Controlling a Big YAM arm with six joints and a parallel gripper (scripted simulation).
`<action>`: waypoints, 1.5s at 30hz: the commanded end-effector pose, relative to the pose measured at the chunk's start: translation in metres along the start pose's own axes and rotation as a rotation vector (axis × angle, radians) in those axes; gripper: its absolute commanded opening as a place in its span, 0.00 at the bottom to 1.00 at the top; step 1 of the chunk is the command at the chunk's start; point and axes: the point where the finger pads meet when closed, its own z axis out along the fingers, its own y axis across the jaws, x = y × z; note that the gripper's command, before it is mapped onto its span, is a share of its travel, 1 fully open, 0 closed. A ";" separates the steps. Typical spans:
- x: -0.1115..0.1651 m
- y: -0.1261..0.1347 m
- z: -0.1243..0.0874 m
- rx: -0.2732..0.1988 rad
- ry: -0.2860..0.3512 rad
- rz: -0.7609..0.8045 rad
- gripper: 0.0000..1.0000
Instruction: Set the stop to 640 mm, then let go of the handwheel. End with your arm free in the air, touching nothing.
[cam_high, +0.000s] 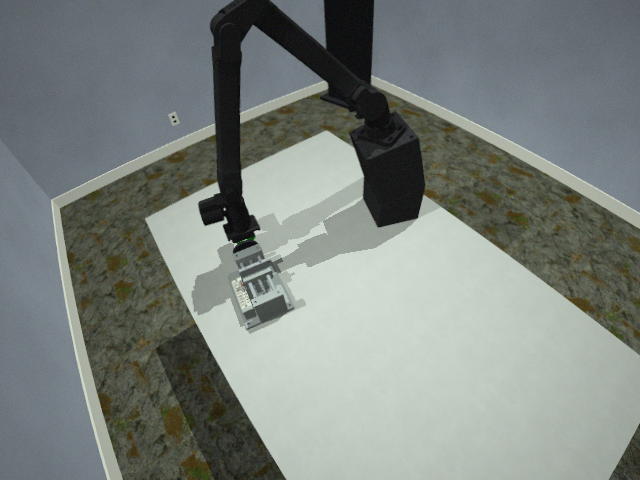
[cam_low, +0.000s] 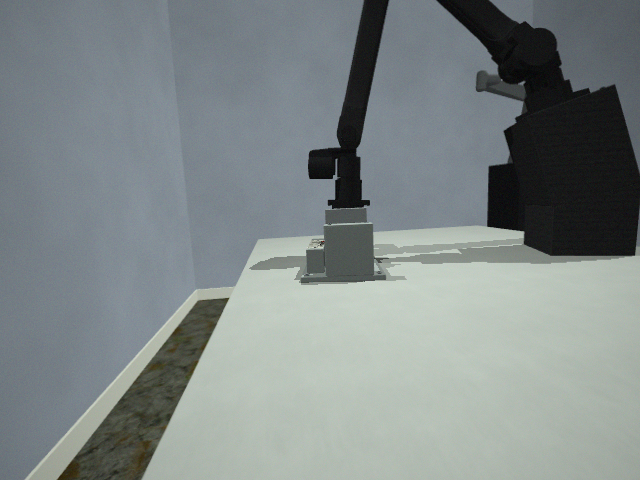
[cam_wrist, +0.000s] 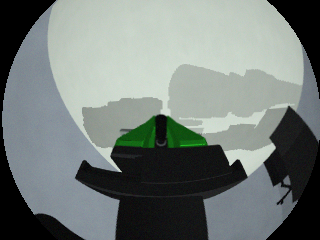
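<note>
A black robot arm (cam_high: 227, 103) rises from its dark pedestal (cam_high: 395, 175), bends sharply, and drops straight down; its gripper (cam_high: 244, 238) is nearly closed, clamped on the black handwheel (cam_wrist: 160, 135); the handwheel sits at the far end of a grey stop fixture (cam_high: 261, 291) near the white table's (cam_high: 413, 335) left edge.

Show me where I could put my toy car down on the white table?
The table looks bare in the wide stretch from the grey stop fixture and black base box to its near edges. It is crowded at the far left, where the gripper is shut on the handwheel atop the fixture.
</note>
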 end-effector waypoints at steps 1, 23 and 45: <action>-0.006 -0.035 0.010 0.068 -0.002 0.005 0.06; -0.008 -0.027 -0.037 0.032 -0.006 0.014 0.06; -0.001 0.016 -0.073 -0.001 -0.005 0.009 0.06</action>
